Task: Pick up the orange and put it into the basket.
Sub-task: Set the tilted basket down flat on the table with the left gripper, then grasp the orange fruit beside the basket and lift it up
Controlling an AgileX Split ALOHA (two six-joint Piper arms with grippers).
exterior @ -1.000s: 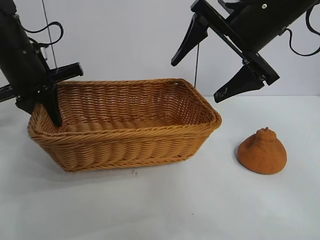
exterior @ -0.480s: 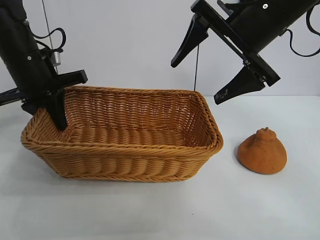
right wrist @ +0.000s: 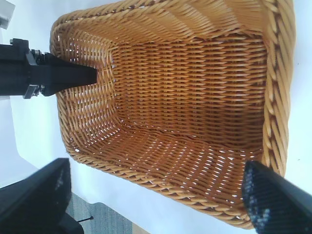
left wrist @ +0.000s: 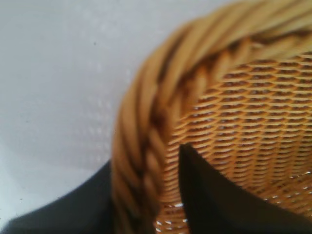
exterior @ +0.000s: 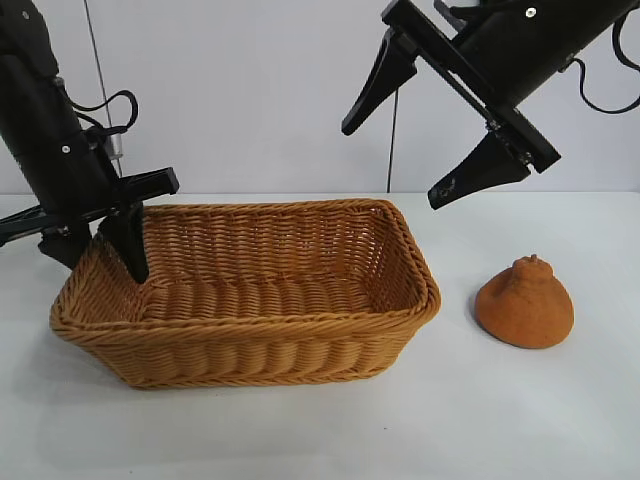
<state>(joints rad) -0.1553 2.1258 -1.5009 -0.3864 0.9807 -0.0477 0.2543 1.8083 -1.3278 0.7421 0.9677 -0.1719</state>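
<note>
Straddling the braided wicker basket (exterior: 260, 300) rim, left end effector (exterior: 95, 245) parted, right end effector (exterior: 400, 150) spread wide, knobby matte orange (exterior: 524, 302) beside.

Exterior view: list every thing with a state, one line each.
orange: on the table, right of the basket, untouched.
basket: upright, holds no fruit.
left gripper: one finger on each side of the basket's left rim.
right gripper: open, above the basket's right end, empty.

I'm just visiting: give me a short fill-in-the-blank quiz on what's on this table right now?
1. The orange sits on the ___, outside the basket.
2. The left gripper straddles the basket's ___.
3. The right gripper hangs ___ the basket's right end, holding nothing.
4. The basket's inside is ___.

Missing: table; rim; above; empty
</note>
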